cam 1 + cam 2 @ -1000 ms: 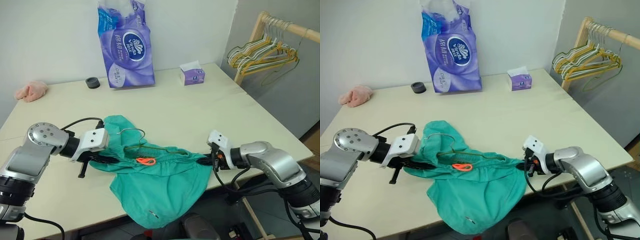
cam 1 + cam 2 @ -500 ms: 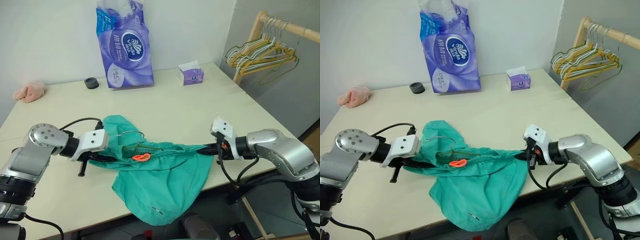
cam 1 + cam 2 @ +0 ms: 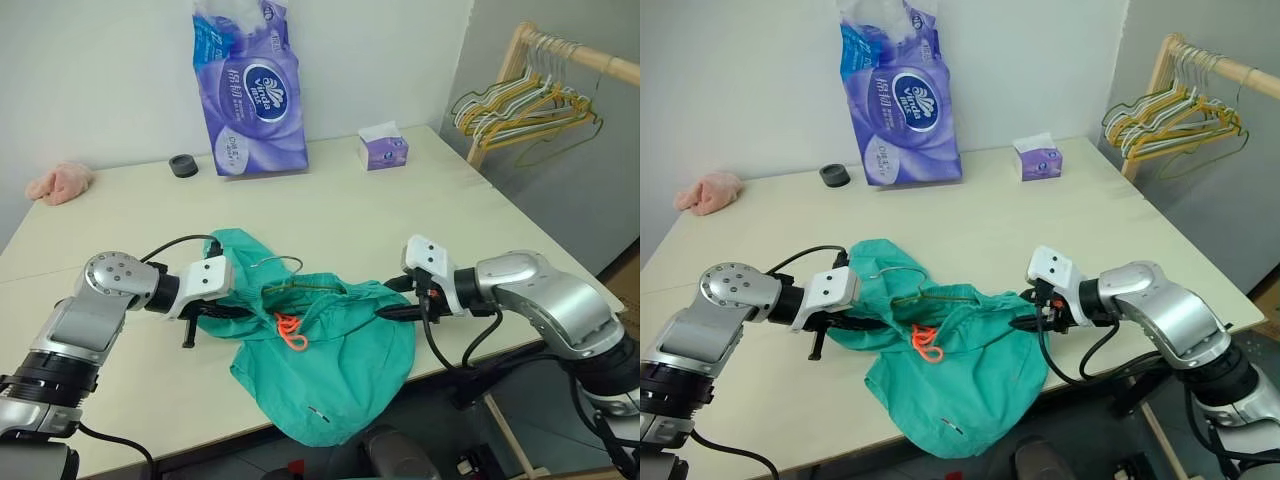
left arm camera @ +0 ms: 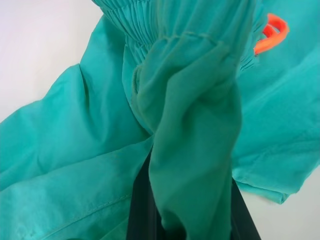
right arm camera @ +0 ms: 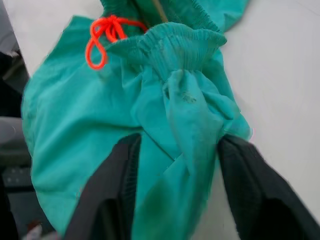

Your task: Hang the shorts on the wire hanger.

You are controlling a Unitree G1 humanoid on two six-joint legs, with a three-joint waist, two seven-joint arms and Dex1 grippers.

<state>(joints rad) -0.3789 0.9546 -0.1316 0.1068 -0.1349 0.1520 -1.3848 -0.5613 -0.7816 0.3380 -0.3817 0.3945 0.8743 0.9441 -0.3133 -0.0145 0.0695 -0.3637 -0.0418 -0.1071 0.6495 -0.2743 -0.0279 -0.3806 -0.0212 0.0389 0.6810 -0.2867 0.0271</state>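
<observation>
Change: my right pincer (image 5: 172,192) has just released; the waistband, taut a moment ago, now sags.
Right pincer: fingers spread, cloth loose between them.
Left pincer (image 4: 190,220): clenched on the shorts (image 3: 330,360).
Shorts: bunched on the worktop (image 3: 400,220) front edge, partly overhanging.
Wire hanger (image 3: 290,285): threaded in the waistband, hook exposed.
Meaning: I judge a regrip is needed.

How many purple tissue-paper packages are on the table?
2: a tall purple pack standing at the table's far edge against the wall, and a small purple tissue box to its right, near the far right corner.
</observation>
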